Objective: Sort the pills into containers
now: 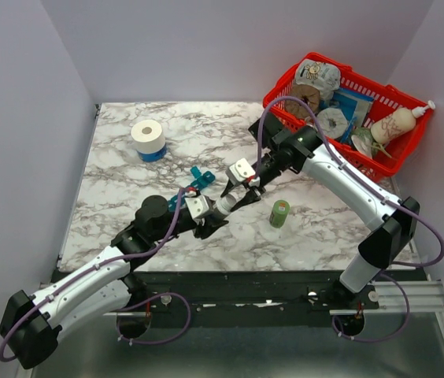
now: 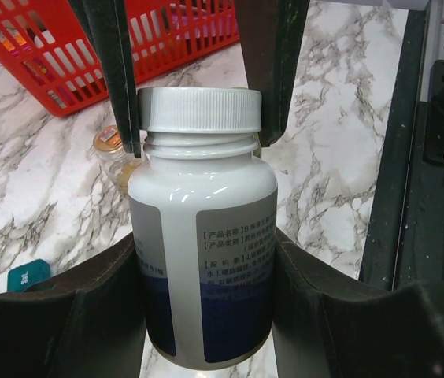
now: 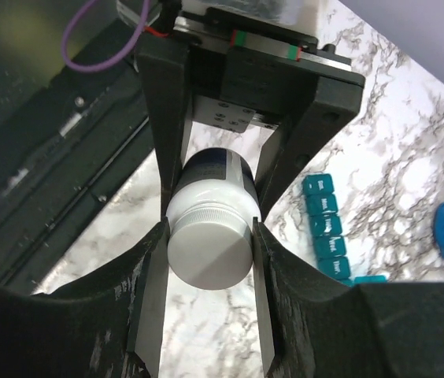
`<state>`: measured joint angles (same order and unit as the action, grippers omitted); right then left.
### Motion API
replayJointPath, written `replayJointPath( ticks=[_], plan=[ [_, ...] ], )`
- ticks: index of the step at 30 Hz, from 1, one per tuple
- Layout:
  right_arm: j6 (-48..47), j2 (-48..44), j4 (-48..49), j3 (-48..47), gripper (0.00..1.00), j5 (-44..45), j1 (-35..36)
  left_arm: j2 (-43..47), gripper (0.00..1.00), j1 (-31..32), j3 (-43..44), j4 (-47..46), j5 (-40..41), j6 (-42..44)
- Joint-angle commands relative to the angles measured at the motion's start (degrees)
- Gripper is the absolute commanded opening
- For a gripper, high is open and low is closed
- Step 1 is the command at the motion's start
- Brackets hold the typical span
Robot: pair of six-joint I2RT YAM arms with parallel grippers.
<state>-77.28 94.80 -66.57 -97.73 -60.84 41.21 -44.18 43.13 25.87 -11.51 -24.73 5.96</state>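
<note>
From above, the left gripper [image 1: 209,223] holds a white plastic pill bottle with a blue label [image 1: 223,209] tilted in the air over the near half of the marble-patterned bench [image 1: 127,181]. The right gripper [image 1: 240,195] meets the bottle's top end. The long teal-blue plastic pill organiser [image 1: 197,179] lies on the bench just beyond them, around its middle.

In the left wrist view, the left fingers [image 2: 88,315] are closed against both sides of the bottle's labelled body. The right gripper's dark fingers [image 2: 116,71] touch the white ribbed screw cap [image 2: 198,109] on either side.

In the right wrist view, the cap sits squarely between the right pads [image 3: 153,299], which are narrowed onto it with no gap showing. The organiser is on the bench to the right.

The step looks like unscrewing the cap. To do it well:
- The left hold must be firm enough that the body cannot spin.
- The right wrist should turn about the bottle's own axis.
- The cap should lift off straight once the threads let go.
- The bottle should first be brought more upright so no pills spill.
</note>
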Motion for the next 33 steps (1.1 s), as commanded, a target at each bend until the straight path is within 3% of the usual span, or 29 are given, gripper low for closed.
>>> replayJointPath(
  ticks=[1, 5, 14, 22, 29, 33],
  plan=[
    [-14.5, 0.3, -8.7, -2.5, 0.18, 1.3, 0.1, -0.4, 0.00, -0.7, 0.7, 2.5, -3.2, 0.6],
    [-12.2, 0.4, -10.7, -4.3, 0.19, -1.6, -1.7, -0.3, 0.00, -0.9, 0.8, 3.3, -3.7, 1.0],
    [-16.3, 4.1, -20.8, -6.4, 0.22, -4.1, -2.6, 0.8, 0.00, -2.1, 0.3, 4.3, -5.8, 1.5],
    [-21.2, 4.0, -20.7, -5.4, 0.27, 1.2, 0.4, -3.1, 0.00, -3.1, 2.7, 6.1, -18.8, 0.3],
    [-18.0, 5.8, -20.4, -5.8, 0.33, 1.9, 0.8, -2.3, 0.00, -3.3, 3.1, 4.5, -15.3, 1.1],
    [-16.3, 5.4, -19.6, -3.5, 0.43, 1.4, 0.8, -1.2, 0.00, -3.3, 2.6, 2.7, -13.9, 1.2]
  ],
)
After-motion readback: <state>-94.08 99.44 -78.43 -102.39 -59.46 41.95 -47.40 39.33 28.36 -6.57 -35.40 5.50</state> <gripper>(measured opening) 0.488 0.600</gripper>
